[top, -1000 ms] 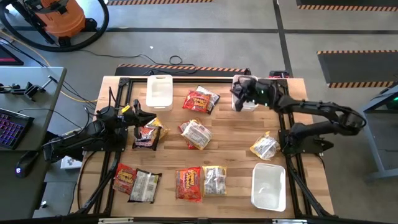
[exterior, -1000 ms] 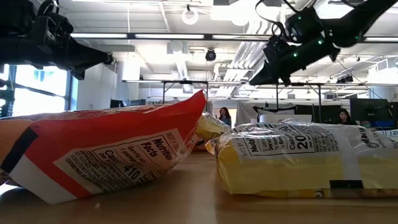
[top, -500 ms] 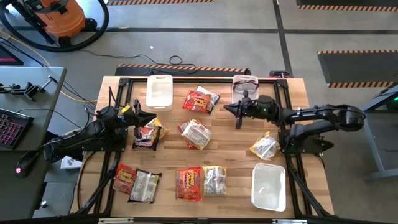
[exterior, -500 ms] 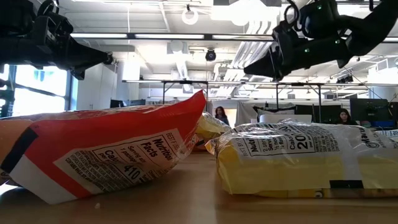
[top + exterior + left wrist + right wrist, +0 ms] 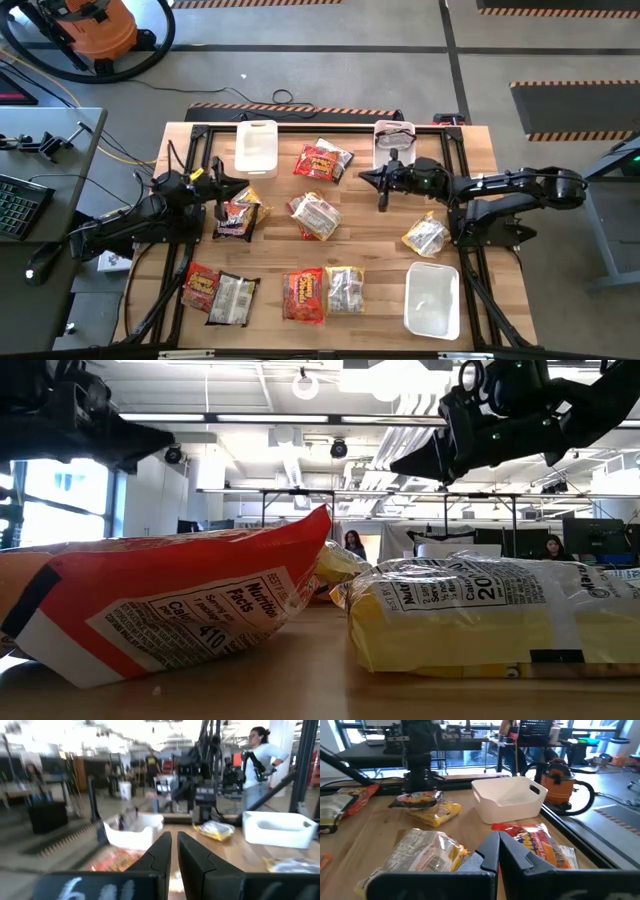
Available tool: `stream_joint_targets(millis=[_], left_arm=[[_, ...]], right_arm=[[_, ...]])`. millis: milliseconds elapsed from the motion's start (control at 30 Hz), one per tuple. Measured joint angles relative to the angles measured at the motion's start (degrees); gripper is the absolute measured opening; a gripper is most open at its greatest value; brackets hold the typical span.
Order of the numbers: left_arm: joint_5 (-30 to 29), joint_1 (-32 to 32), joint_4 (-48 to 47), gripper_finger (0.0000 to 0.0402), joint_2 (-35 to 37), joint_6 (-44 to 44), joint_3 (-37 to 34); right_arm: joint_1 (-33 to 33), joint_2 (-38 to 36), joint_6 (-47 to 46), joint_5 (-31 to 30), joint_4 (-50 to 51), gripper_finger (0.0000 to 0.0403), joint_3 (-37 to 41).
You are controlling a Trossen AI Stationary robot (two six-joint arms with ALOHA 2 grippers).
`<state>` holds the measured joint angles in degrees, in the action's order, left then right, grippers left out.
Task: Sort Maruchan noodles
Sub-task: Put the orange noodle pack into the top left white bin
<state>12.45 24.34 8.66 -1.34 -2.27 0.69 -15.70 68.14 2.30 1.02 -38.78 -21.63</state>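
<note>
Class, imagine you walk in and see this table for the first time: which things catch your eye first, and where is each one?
First come the crinkly noodle packets scattered over the wooden table, red ones mixed with yellow and dark ones. Next, three white bins: two at the far edge and one at the near right corner. Last, two dark arms reach in from the sides, the right tool shut and empty above the table's middle.

Centre strip: bare wood between the yellow-white packet (image 5: 315, 216) and the right gripper (image 5: 366, 177), wide enough to pass.
Far edge: two white bins (image 5: 256, 147) with a red-orange packet (image 5: 322, 160) between them.
Near edge: a row of packets (image 5: 303, 295) and one white bin (image 5: 432, 298).
Left side: left gripper (image 5: 232, 189) just above a dark packet (image 5: 238, 217).
</note>
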Motion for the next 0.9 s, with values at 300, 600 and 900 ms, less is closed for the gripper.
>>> stream_joint_targets(millis=[300,600,900], left_arm=[[-1.0,0.0,5.7,0.0023,0.0,6.0,0.0],[-1.2,0.0,12.4,0.0023,-0.1,15.3,0.1],[-6.8,-0.5,11.2,0.0023,-10.5,18.2,0.3]], right_arm=[[0.0,0.0,-1.8,-4.2,2.1,0.0000,0.0],[-0.4,0.0,2.2,-4.3,2.0,0.0000,0.0],[-1.2,0.0,0.5,-4.2,1.8,0.0000,0.0]])
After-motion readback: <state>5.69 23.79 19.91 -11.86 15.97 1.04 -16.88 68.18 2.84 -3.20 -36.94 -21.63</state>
